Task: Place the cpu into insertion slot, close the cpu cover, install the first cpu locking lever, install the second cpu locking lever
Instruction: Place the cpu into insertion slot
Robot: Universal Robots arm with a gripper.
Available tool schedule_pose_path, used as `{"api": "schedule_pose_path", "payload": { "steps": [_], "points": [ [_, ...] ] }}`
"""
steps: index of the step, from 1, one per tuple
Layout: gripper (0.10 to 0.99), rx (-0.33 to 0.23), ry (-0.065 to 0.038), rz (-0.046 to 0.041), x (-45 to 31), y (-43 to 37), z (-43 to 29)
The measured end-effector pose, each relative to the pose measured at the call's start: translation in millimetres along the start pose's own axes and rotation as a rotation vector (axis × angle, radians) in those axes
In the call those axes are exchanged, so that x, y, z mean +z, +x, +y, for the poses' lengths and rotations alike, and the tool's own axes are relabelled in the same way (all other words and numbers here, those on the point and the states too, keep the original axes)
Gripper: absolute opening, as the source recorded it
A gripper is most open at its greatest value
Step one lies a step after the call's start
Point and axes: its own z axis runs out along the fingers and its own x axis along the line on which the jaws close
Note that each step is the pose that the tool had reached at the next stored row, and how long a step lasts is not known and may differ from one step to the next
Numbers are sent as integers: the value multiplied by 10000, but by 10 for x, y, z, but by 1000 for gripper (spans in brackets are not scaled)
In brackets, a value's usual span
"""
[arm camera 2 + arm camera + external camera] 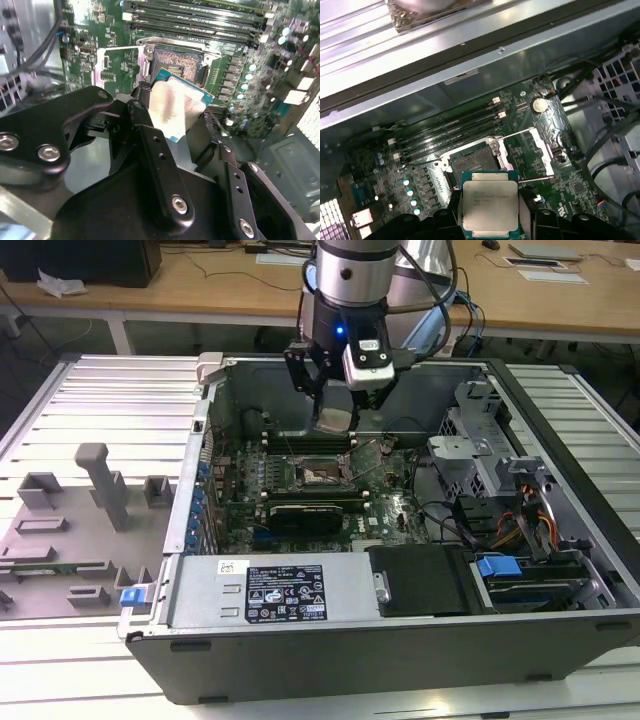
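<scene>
Gripper [336, 410] fingers are closed on opposite edges of the cpu [490, 205]. The chip is held in the air over the motherboard [390, 505], near the slot [470, 167]. Slot pins are exposed. The cover [545, 152] stands swung open beside the slot.

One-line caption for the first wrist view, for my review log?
The gripper holds the cpu close to the insertion slot on the green motherboard.

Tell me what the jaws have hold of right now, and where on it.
The chip, pinched by two opposite side edges, above the open socket.
</scene>
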Motion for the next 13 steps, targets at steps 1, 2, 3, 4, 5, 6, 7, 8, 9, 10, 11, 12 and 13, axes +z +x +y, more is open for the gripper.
{"api": "schedule_pose_path", "payload": {
  "steps": [1,2,3,4,5,6,7,8,9,10,11,12,13],
  "points": [
    [537,449,-8,-35,14,0,-1],
    [537,793,-15,-61,26,-1,-2],
    [537,1038,-19,-79,33,-1,-2],
    [537,1217,-23,-93,39,-1,-3],
    [537,1503,-29,-115,49,-1,-4],
    [537,1778,-34,-135,57,-1,-4],
    [537,1974,-37,-150,64,-1,-5],
    [537,2159,-40,-164,69,-1,-5],
    [537,2335,-45,-178,75,-1,-6],
    [537,2520,-49,-191,81,-2,-6],
    [537,2689,-51,-205,86,-2,-6],
    [537,2901,-56,-221,93,-2,-7],
    [537,3085,-59,-235,99,-2,-7]
  ]
}}
